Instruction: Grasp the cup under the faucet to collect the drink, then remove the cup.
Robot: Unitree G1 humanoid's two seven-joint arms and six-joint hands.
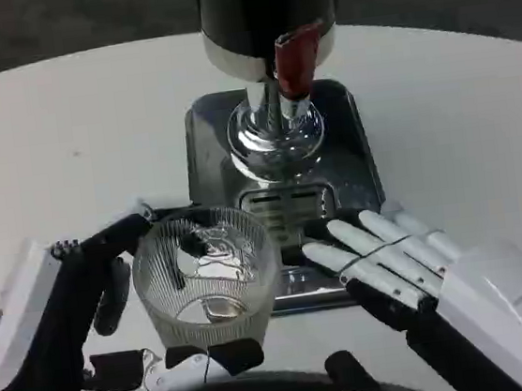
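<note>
While my left hand (117, 335) grasps the ribbed glass cup (204, 276) at lower centre, the cup is held in the air near the drip tray's (349, 138) front-left edge, in front of the faucet (277, 128). My right hand (391, 261) lies released, fingers spread, over the tray's front-right edge. I see bare white desk (65, 133) at upper left and right.

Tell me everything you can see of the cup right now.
The cup is clear and ribbed, glass or plastic by its look, held upright with its mouth open toward the camera. Whether it holds liquid I cannot tell. The left hand wraps it, black fingers along its far and near sides. It is held in the air near the front left edge of the dispenser's metal drip tray, nearer the camera than the red-handled faucet, not beneath it. The right hand lies beside it, apart.
</note>
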